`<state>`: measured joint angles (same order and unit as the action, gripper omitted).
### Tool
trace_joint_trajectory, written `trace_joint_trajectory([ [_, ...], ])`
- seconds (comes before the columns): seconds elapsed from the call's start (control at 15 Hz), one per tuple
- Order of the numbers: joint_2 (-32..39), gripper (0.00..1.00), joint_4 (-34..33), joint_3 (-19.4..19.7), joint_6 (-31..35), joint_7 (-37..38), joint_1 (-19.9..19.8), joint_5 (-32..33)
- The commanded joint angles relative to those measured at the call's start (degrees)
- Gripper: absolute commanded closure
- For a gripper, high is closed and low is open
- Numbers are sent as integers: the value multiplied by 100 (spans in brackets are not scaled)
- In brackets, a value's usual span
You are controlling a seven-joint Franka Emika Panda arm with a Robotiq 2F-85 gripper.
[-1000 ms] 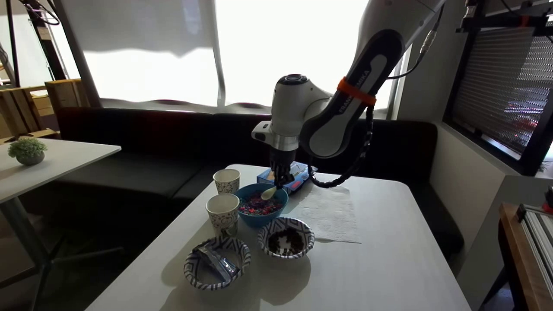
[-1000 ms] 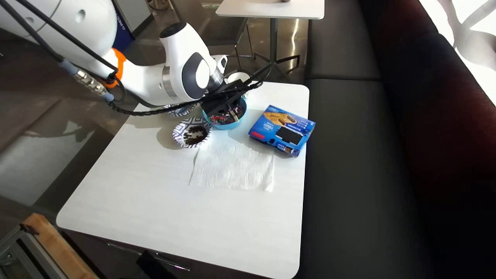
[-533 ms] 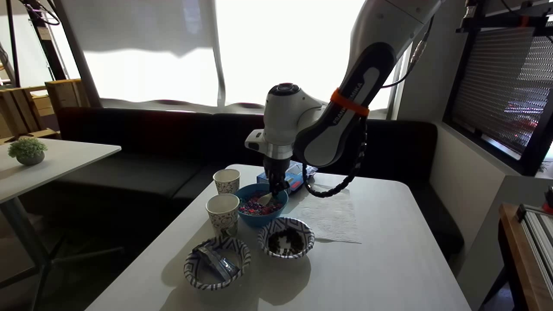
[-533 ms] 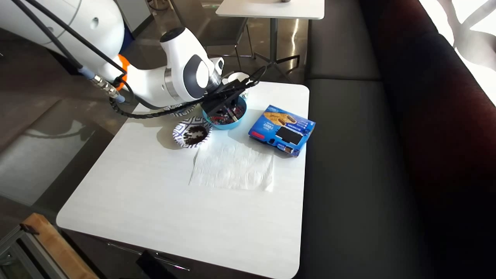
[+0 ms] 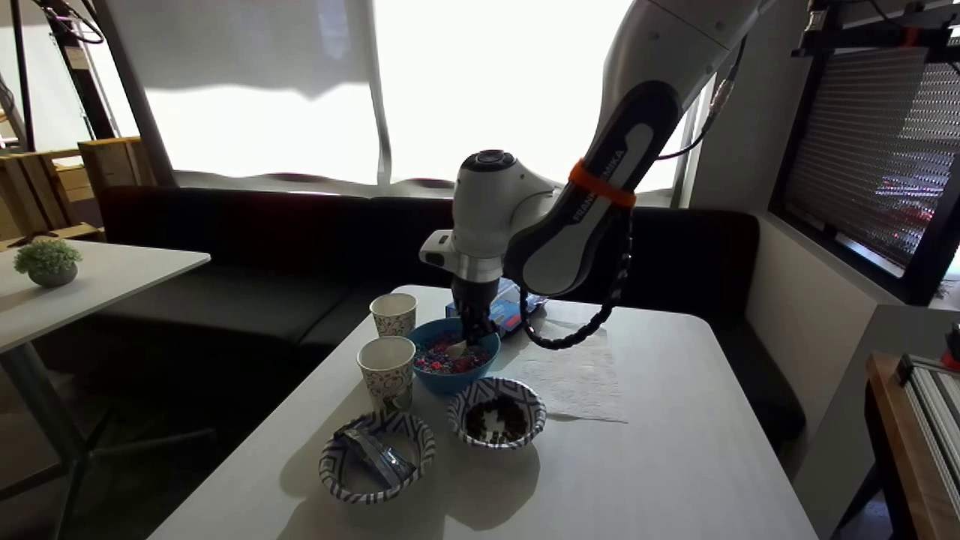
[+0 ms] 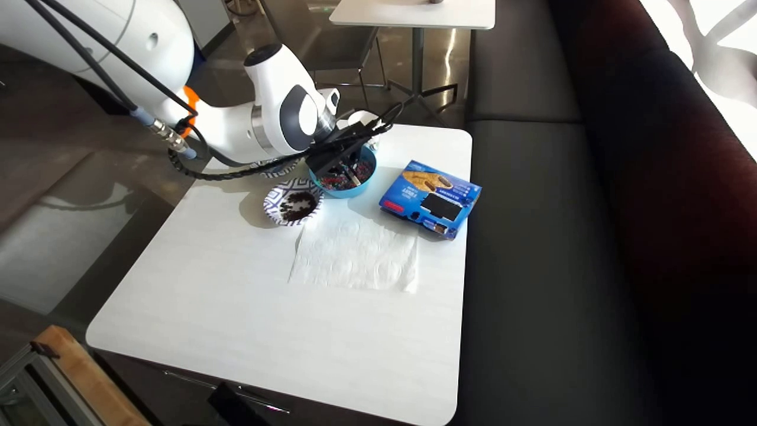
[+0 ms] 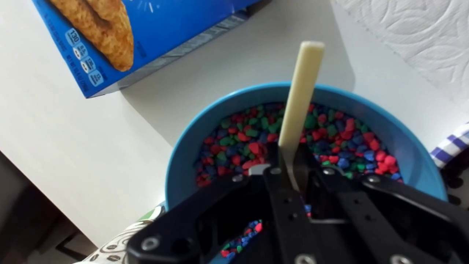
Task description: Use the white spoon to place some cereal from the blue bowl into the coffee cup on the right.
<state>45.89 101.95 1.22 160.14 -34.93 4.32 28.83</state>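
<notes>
Spoon [image 7: 302,91]: held between the fingers [image 7: 274,157], scoop end inside the bowl [image 7: 181,172]
Fingers: pinching the handle, over the cereal [image 7: 234,146]

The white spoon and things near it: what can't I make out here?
White spoon: wrist view, lower end mostly hidden by the gripper; in an exterior view, scoop too small to show any load.
Blue bowl: wrist view, lower part mostly behind the gripper.
Blue box and paper towel: wrist view, cut off by picture edges.

The arm [image 5: 480,202] is white with black panels [image 5: 654,99], pale lettering [image 5: 616,160], an orange band [image 5: 601,185] and a ridged black cable [image 5: 619,281]; the gripper [image 7: 290,157] is black, with silvery screws [image 7: 150,243].
</notes>
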Motion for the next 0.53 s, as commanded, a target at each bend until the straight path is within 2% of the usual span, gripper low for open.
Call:
trace_joint_trajectory([
  [0.0, 170, 97, -59, -249, 202, -89, -247, -110],
  [0.47, 191, 97, 140, -870, 795, -400, -961, -384],
])
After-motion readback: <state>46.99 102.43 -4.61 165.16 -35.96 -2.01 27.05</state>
